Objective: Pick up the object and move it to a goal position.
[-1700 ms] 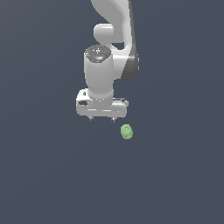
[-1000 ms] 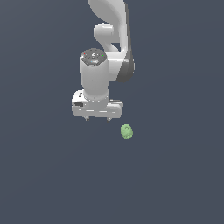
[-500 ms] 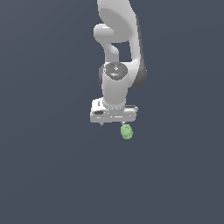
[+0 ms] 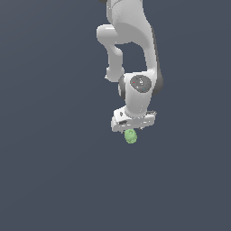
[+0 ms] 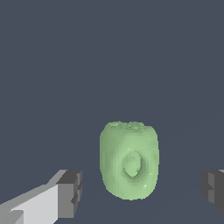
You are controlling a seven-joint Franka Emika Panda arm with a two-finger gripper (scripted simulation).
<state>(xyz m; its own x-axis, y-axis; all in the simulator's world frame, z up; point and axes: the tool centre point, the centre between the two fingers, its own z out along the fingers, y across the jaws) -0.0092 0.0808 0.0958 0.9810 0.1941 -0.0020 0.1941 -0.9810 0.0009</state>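
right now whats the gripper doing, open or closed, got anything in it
Gripper: open, holding nothing. The green blob sits between its two fingers with a gap on each side.

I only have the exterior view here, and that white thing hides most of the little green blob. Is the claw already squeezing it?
Observer: No. In the wrist view the gripper is open, with a gap between the green blob and each finger.
Operator: Are the fingers at least either side of it?
Observer: Yes, one dark finger pad on one side, and the other at the opposite side of the frame.
Operator: What does the blob look like close up?
Observer: A rounded pale green lump with a bumpy end and an oval dimple on the face toward the camera.
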